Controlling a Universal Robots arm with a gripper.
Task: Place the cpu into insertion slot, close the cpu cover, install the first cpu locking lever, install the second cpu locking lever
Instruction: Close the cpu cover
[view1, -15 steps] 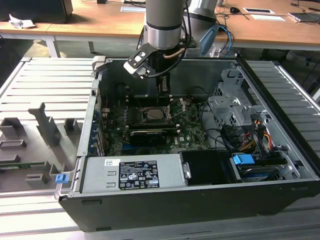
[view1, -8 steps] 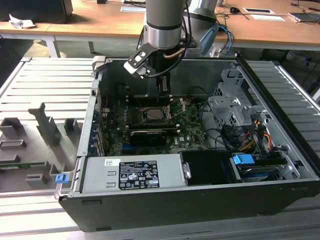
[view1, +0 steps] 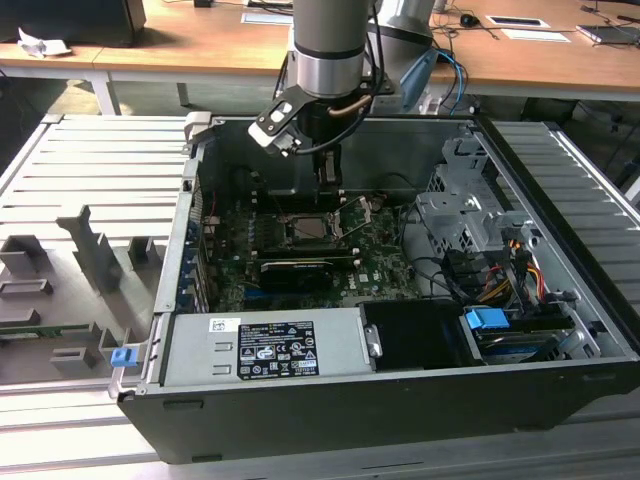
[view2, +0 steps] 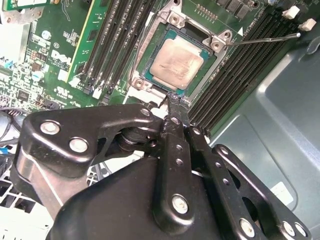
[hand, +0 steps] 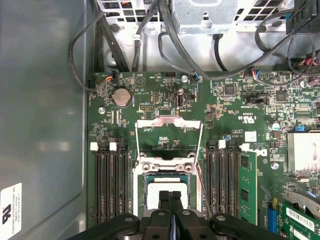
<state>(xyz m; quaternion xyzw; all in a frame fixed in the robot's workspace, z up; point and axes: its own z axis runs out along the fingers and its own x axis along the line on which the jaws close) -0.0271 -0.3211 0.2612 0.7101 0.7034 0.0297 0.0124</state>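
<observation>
The black gripper (hand: 170, 195), fingers clenched together and empty, hovers just over the dull silver-beige square cpu (view2: 176, 56) seated in the silver-rimmed square insertion slot (view2: 173, 18) on the green circuit board (view2: 60, 65).

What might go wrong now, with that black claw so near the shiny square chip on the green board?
1. The shut gripper hangs right at the cpu seated in the insertion slot; a slight drift might scratch or tilt the chip.
2. The cpu cover is open, so the chip is unclamped and could shift if nudged.
3. A thin locking lever juts out free and might snag the gripper.
</observation>
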